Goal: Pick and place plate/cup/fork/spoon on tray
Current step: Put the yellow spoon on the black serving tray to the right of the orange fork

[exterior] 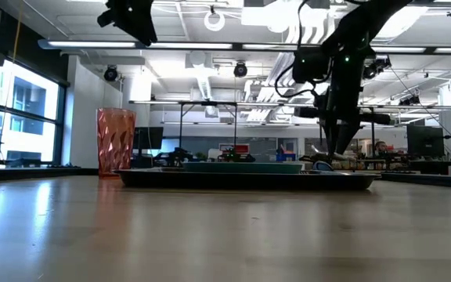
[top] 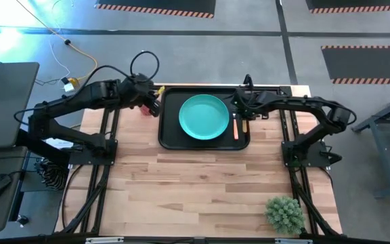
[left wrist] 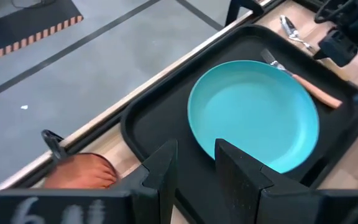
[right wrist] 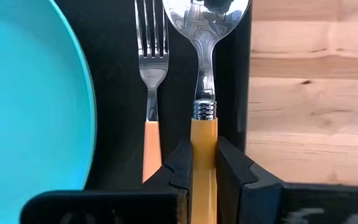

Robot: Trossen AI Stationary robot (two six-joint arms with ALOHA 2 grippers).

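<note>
Right gripper (right wrist: 204, 165) clamped on the spoon (right wrist: 204, 74) by its orange handle, low over the tray's (top: 170, 139) right side. From my wrist, the spoon runs straight ahead of my fingers, bowl forward, handle pinched between them. The fork (right wrist: 150, 74) lies flat on the tray just beside the spoon, parallel, on the plate side. The plate (top: 203, 116) sits mid-tray beyond the fork. On my other side the tray rim, then bare table. Whether the spoon already touches the tray floor I cannot tell; the low view shows my fingers down near tray level. Step in hand, as I judge it: placing the spoon, third of four pieces. Next move calls for easing down until the spoon rests, spreading the fingers, then lifting straight up so the handle is not dragged into the fork or onto the rim. Left gripper (left wrist: 194, 168) hangs raised above the tray's left edge, fingers parted, holding nothing. The cup (exterior: 116, 142) stands on the table just outside the tray, below and beside that gripper: not yet on the tray, and likely the left arm's job.
</note>
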